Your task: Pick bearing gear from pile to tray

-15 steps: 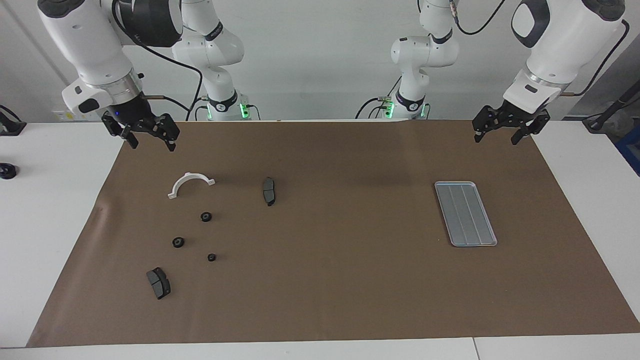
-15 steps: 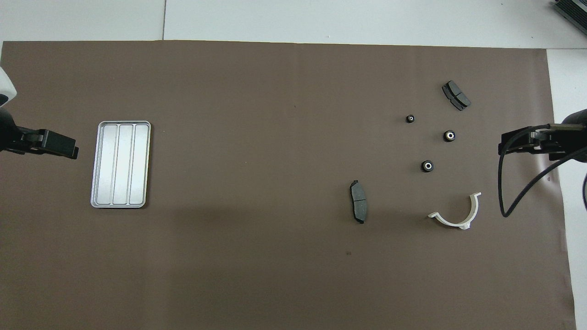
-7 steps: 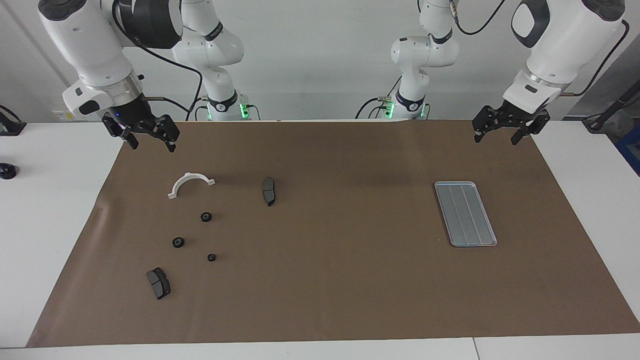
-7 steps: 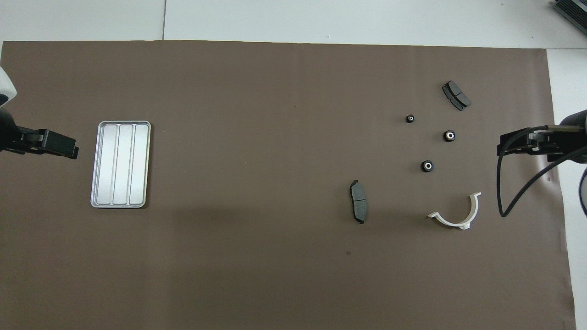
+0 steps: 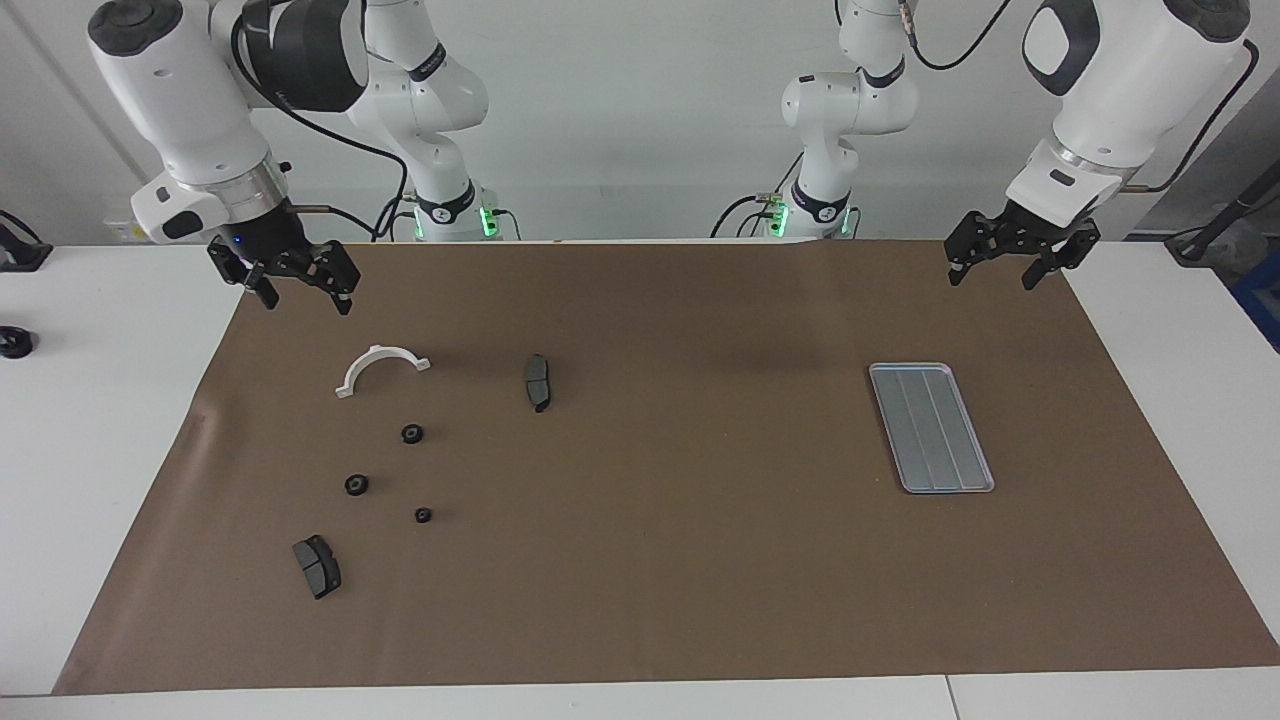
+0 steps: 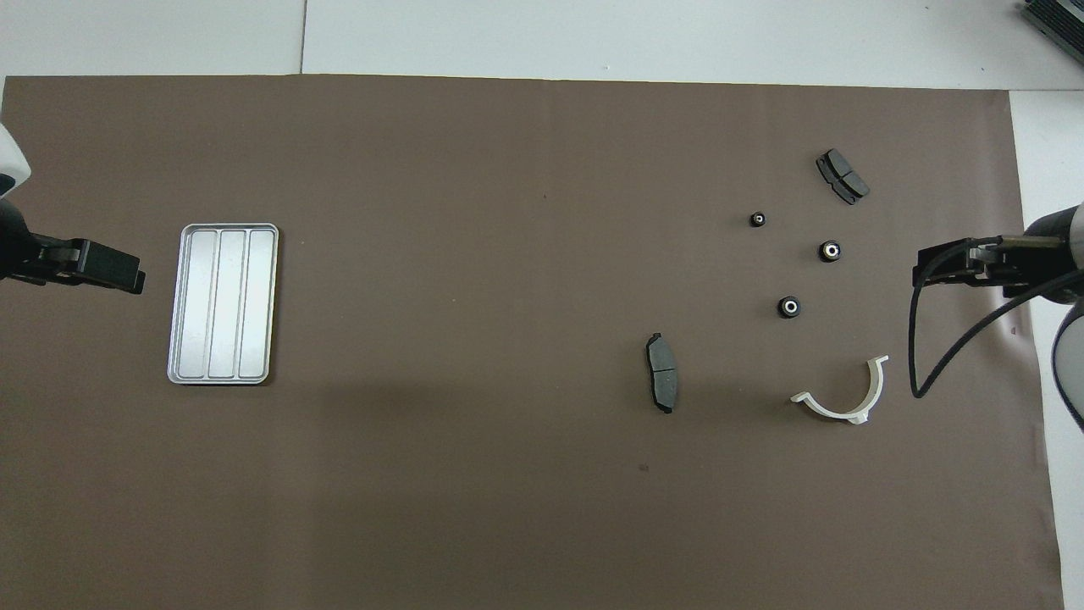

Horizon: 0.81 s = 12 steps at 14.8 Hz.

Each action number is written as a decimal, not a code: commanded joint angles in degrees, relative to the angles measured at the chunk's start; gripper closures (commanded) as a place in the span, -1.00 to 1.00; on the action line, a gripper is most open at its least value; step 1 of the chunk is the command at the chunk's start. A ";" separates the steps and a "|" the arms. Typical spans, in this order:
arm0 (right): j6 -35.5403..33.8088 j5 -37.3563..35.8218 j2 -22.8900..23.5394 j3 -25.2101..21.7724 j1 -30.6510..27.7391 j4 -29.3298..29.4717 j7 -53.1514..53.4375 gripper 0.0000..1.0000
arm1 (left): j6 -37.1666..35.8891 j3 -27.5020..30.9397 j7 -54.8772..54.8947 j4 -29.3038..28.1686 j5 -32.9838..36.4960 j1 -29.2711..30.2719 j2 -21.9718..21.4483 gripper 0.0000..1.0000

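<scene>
The pile lies on the brown mat toward the right arm's end. It holds three small black gears (image 5: pixel 411 433) (image 5: pixel 356 484) (image 5: pixel 423 515), a white half-ring bracket (image 5: pixel 375 351) and two dark brake pads (image 5: pixel 538 382) (image 5: pixel 317 566). In the overhead view the gears (image 6: pixel 789 307) (image 6: pixel 830 251) (image 6: pixel 758 219) lie between the bracket (image 6: pixel 834 413) and one pad (image 6: pixel 842 175). The silver tray (image 5: pixel 945 490) (image 6: pixel 222 226) lies empty toward the left arm's end. My right gripper (image 5: pixel 306 300) (image 6: pixel 919 273) is open and empty over the mat's edge by the pile. My left gripper (image 5: pixel 990 280) (image 6: pixel 135 280) waits open over the mat's edge by the tray.
The brown mat (image 5: pixel 680 560) covers most of the white table. A small black object (image 5: pixel 12 342) sits on the bare table past the right arm's end of the mat. A black cable (image 6: pixel 919 364) hangs from the right arm over the mat.
My right gripper has come down a little and shifted slightly inward toward the pile. The left arm, the tray and the parts have not moved.
</scene>
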 commanded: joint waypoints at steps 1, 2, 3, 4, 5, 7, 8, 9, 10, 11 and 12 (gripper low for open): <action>3.20 3.06 0.92 -0.08 -1.20 -1.58 -2.59 -1.00 | 0.02 -0.51 0.31 -1.19 -0.92 0.98 -1.03 -1.00; 4.08 3.15 1.62 -0.08 -1.38 -1.58 -2.85 -1.00 | 0.02 -0.51 0.31 -1.19 -0.92 0.98 -1.03 -1.00; 4.87 3.15 2.41 -0.08 -1.47 -1.58 -2.94 -1.00 | 0.02 -0.51 0.31 -1.19 -0.92 0.98 -1.03 -1.00; 5.23 3.15 2.86 -0.08 -1.47 -1.58 -3.03 -1.00 | 0.02 -0.51 0.31 -1.19 -0.92 0.98 -1.03 -1.00; 5.75 3.15 3.73 -0.08 -1.47 -1.66 -3.47 -1.00 | 0.02 -0.51 0.31 -1.19 -0.92 0.98 -0.95 -1.00; 9.42 3.15 5.66 -0.08 -1.47 -3.15 -4.26 -1.00 | 0.02 -0.51 0.31 -1.19 -0.92 0.98 -1.03 -1.00; 12.32 3.15 6.28 -0.08 -1.38 -4.81 -4.35 -1.00 | 0.02 -0.51 0.31 -1.19 -0.92 0.98 -1.03 -1.00; 15.22 3.24 7.07 0.00 -1.38 -6.57 -4.44 -1.00 | 0.02 -0.51 0.31 -1.19 -0.92 0.98 -1.03 -1.00; 17.77 3.59 8.04 -0.08 -1.38 -7.80 -4.44 -1.00 | 0.02 -0.51 0.31 -1.19 -0.92 0.98 -1.03 -1.00; 19.71 3.68 9.35 0.00 -1.38 -8.34 -4.52 -1.00 | 0.02 -0.51 0.31 -1.19 -0.92 0.98 -0.95 -1.00; 21.04 3.68 10.76 0.01 -1.47 -8.69 -5.05 -1.00 | 0.02 -0.51 0.31 -1.19 -0.92 0.98 -1.03 -1.00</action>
